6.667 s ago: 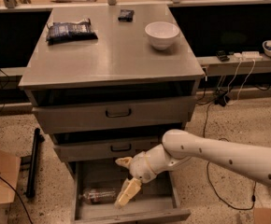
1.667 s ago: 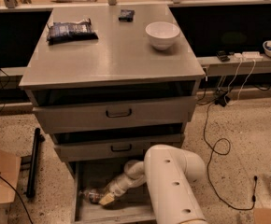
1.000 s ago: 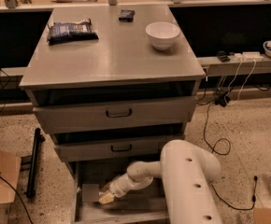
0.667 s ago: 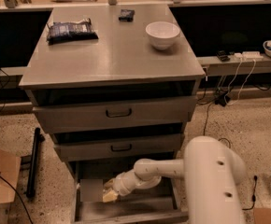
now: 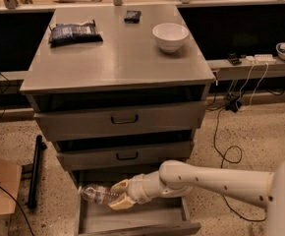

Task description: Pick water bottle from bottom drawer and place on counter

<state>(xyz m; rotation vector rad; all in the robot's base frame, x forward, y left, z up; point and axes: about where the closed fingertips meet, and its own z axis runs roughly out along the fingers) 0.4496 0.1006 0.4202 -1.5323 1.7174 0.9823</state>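
The two-finger gripper (image 5: 117,195) on the white arm sits over the left part of the open bottom drawer (image 5: 141,216), the lowest grey metal tray, with its tan fingers clamped around the small clear plastic water bottle (image 5: 94,194). The bottle lies roughly horizontal, one end pointing left over the drawer's left wall, and appears lifted off the drawer floor, though this is uncertain. The flat grey metal counter (image 5: 128,58) above carries a white bowl (image 5: 170,36) at far right and a dark snack bag (image 5: 73,32) at far left.
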